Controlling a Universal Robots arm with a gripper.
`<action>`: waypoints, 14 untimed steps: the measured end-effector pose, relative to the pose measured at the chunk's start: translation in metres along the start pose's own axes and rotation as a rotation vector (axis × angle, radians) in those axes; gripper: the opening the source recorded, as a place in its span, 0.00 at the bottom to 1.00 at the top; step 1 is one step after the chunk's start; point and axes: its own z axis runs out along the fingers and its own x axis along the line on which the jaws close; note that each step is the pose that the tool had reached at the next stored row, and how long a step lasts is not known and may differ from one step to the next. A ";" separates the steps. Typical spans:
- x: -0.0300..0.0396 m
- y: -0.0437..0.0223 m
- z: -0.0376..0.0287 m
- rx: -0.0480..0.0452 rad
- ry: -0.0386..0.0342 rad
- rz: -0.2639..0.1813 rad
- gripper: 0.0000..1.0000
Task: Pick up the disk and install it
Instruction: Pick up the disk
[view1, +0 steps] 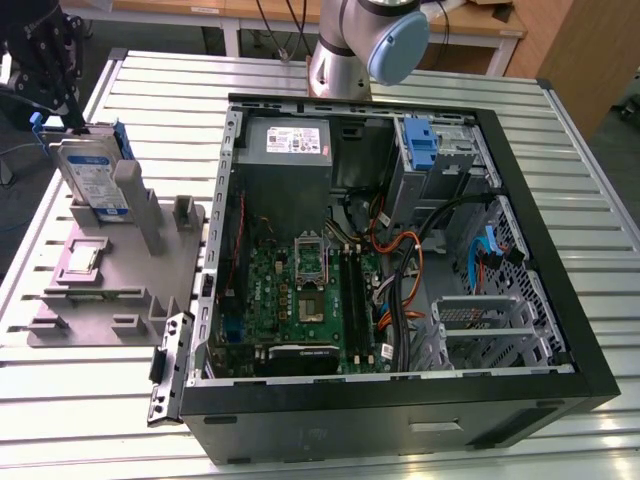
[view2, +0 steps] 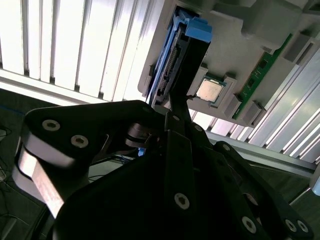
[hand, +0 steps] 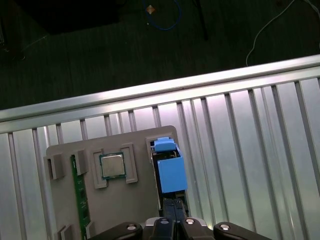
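Disk position: You will find the disk (view1: 92, 178) standing in a slot of a grey holder (view1: 120, 270), at the holder's end farther from the exterior camera. The holder lies on the slatted metal table (view1: 180, 90), to the exterior view's left of the open computer case (view1: 400, 400) and apart from it.
Disk orientation: It stands on one short end, nearly upright with a slight lean. Its long axis runs up and down, and its white-and-blue labelled face is turned toward the exterior camera.
Gripper position: The gripper (hand: 173, 209) hangs right over the disk's upper end, close against it.
Gripper grip: You cannot tell how far it is open, or whether it has hold of the disk.
Exterior view adds: The inside of the case, with a grey power-supply box (view1: 290, 140) and a bare blue bracket (view1: 420, 140) in the drive bay.
Second wrist view adds: The disk edge-on, with its connector strip (view2: 169, 64) on the end nearest the camera and a blue side rail (view2: 196, 29) along one edge.
First wrist view adds: A look straight down on a processor chip (hand: 112, 166) and a green memory stick (hand: 80, 192), both seated in the holder beside the disk.
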 end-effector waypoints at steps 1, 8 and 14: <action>0.0000 0.0000 0.0000 0.0000 0.0000 0.000 0.11; 0.0000 0.0000 0.0003 0.0000 0.0001 -0.002 0.11; 0.0000 0.0000 -0.0009 -0.0001 0.0002 -0.004 0.11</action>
